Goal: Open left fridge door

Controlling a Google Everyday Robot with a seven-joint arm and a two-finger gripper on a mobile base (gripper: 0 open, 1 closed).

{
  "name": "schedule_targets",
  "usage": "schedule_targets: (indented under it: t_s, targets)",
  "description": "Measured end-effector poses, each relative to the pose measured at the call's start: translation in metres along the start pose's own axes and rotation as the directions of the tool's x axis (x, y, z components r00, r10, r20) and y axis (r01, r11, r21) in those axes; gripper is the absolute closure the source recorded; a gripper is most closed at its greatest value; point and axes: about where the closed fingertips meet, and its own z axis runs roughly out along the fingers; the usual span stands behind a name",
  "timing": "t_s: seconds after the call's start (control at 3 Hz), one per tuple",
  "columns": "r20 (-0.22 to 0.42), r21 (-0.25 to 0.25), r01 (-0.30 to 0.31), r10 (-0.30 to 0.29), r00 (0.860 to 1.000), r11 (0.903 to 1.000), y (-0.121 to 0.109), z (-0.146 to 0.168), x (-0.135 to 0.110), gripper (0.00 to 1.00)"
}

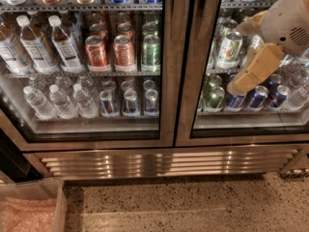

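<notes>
The left fridge door [168,105] is a glass pane in a wide brushed-steel frame. It stands shut. Behind it are water bottles [54,100] and red cans [111,52]. My gripper [253,69], tan with a white wrist, hangs at the upper right in front of the right door's glass. It is well to the right of the centre post and apart from the left door. Its tip points down and to the left.
The matching right door [193,105] shows green-white and blue cans. A steel louvred grille [164,161] runs below both doors. Speckled floor [193,207] lies in front. A clear plastic bin [34,209] stands at the lower left, beside a dark gap.
</notes>
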Motion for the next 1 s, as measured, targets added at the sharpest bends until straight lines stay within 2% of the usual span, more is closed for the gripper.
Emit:
schedule_targets:
  t_s: [0.33,0.67,1.0]
  targets:
    - [0.114,-0.065,0.087,-0.079,0.99,0.9941,-0.002,0.029,-0.046,0.0]
    - [0.161,-0.078,0.121,-0.107,0.981,0.9895,-0.006,0.043,-0.067,0.0]
    - [0.162,-0.078,0.122,-0.108,0.981,0.9894,-0.006,0.043,-0.068,0.0]
